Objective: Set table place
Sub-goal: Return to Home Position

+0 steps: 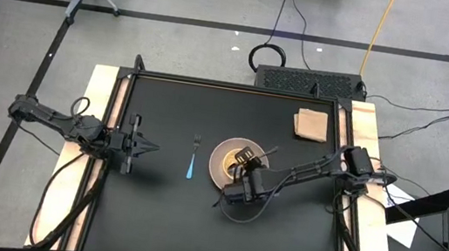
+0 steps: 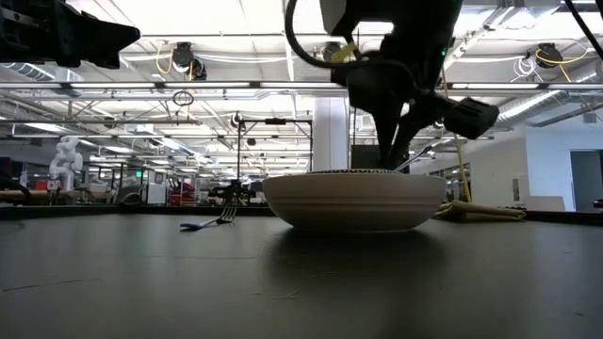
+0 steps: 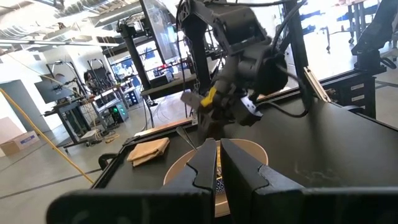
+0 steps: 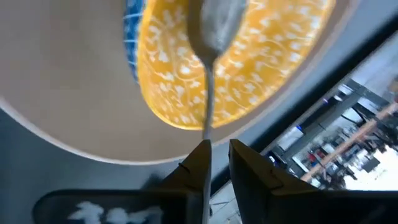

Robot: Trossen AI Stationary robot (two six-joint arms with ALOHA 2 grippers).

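A shallow bowl (image 1: pixel 221 162), white outside and beige inside, with a small yellow-patterned bowl in it, stands on the black table (image 1: pixel 158 222) right of centre. My right gripper (image 1: pixel 246 158) is over the bowl, slightly open around a metal spoon's handle. A fork with a blue handle (image 1: pixel 192 161) lies flat on the table left of the bowl. My left gripper (image 1: pixel 151 146) is slightly open and empty above the table's left part, pointing toward the bowl. My right gripper has the spoon's thin handle (image 4: pixel 206 124) by its left finger, with a gap to the right one, coming from above and slanting down. The fingers lie along the handle. The spoon's scoop end lies ahead of the fingers over the small bowl's yellow inside; whether it touches the bowl cannot be told.
A folded tan napkin (image 1: pixel 312 125) lies at the table's far right corner. Light wooden boards (image 1: pixel 98 99) run along the left and right sides. Bare tabletop lies in front of the bowl and between the fork and my left gripper.
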